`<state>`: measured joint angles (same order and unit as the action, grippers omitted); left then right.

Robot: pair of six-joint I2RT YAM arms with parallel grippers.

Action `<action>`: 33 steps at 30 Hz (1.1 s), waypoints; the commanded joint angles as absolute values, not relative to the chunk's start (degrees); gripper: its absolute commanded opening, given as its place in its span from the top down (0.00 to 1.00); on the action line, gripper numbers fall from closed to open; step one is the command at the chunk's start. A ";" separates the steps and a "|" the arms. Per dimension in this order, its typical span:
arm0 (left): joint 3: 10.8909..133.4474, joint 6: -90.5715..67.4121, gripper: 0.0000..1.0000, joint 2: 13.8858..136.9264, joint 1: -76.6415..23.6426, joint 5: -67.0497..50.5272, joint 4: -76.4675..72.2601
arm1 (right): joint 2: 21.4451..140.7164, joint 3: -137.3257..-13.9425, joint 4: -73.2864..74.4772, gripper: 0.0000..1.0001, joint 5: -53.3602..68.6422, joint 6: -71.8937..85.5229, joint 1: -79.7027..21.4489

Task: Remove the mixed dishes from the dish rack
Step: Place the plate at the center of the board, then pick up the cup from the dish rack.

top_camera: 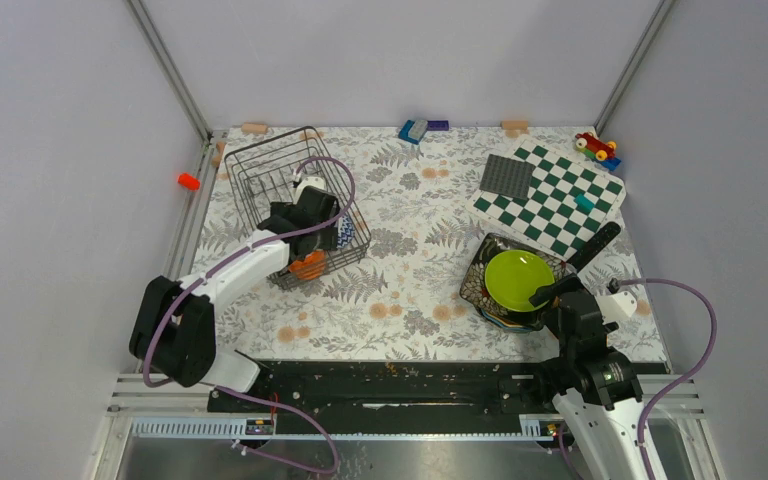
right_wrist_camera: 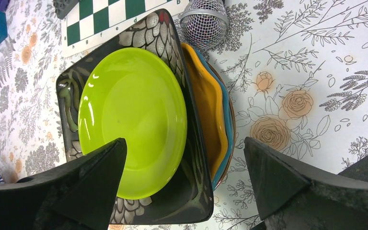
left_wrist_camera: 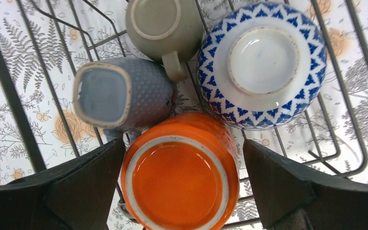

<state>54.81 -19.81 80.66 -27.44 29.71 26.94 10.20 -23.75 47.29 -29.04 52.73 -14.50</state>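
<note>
At the left, the dish rack (top_camera: 260,170) holds an orange mug (left_wrist_camera: 179,172), grey cup (left_wrist_camera: 120,93), beige mug (left_wrist_camera: 163,24) and blue-patterned bowl (left_wrist_camera: 263,64). The left gripper (left_wrist_camera: 182,189) is spread wide either side of the orange mug. Over on the right, the right gripper (right_wrist_camera: 184,187) gapes wide and empty above a lime-green plate (right_wrist_camera: 134,120), which lies on the black floral square plate (right_wrist_camera: 153,33) atop a yellow plate (right_wrist_camera: 206,96).

The lime-green plate (right_wrist_camera: 134,120) and orange mug (left_wrist_camera: 182,177) are glossy glazed ceramic. The grey cup (left_wrist_camera: 146,91) has a finely dimpled, matt skin. The rack (left_wrist_camera: 9,91) is dark metal wire. The bench (right_wrist_camera: 316,72) cover looks matt and printed.
</note>
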 commanded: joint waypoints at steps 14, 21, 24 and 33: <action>55.33 -16.92 0.02 84.46 -23.47 19.65 27.29 | 7.84 -24.13 46.37 0.00 -29.09 52.21 -14.24; 53.63 -18.63 0.01 83.68 -23.46 18.47 27.38 | 7.78 -24.40 46.95 0.00 -29.05 52.62 -14.24; 53.36 -19.11 0.01 84.04 -23.47 19.80 28.12 | 8.13 -24.54 46.89 0.00 -28.77 52.80 -14.24; 52.37 -19.67 0.05 83.46 -23.03 16.39 27.07 | 9.21 -25.00 46.86 0.00 -28.17 52.62 -14.24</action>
